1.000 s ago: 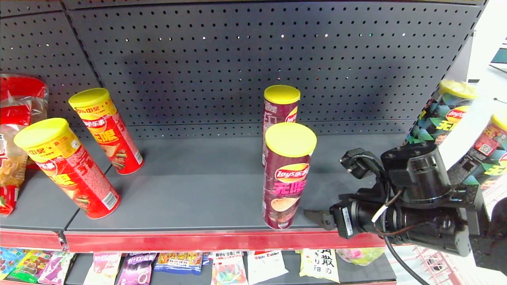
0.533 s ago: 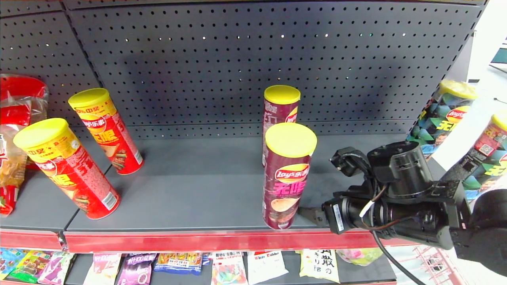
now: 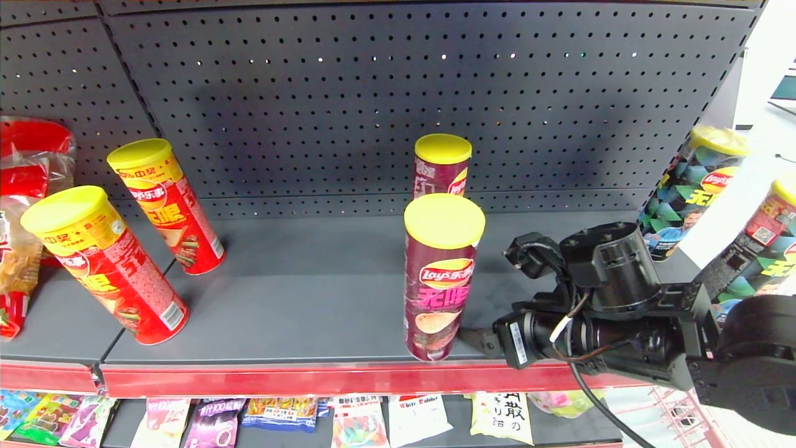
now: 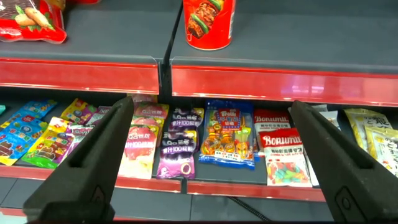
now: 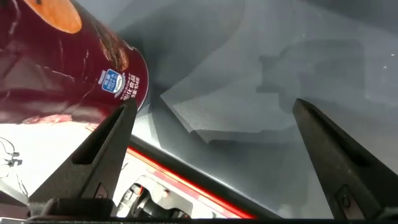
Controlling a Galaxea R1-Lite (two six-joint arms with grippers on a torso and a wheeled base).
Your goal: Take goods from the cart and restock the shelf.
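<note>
Placement stage, you were right at the end of it. The maroon can (image 3: 440, 280) stood upright on the shelf (image 3: 298, 311), close to the red front lip (image 3: 311, 378) and just in front of a second maroon can (image 3: 441, 165). Your right jaws were spread wide and held nothing. They sat low beside the can's base, with one finger (image 5: 93, 168) against or just beside its bottom rim; I couldn't tell whether it touched. The can was outside the gap, not between the fingers. Your left jaws were also wide apart and empty, hanging in front of the snack bags (image 4: 224, 134) on the lower shelf. By my read, the can was already delivered and this was tidying. The next move called for a gentle touch low on the can, or a clean pull-back away from it. It's tall and near the lip, so a knock could have tipped it.
</note>
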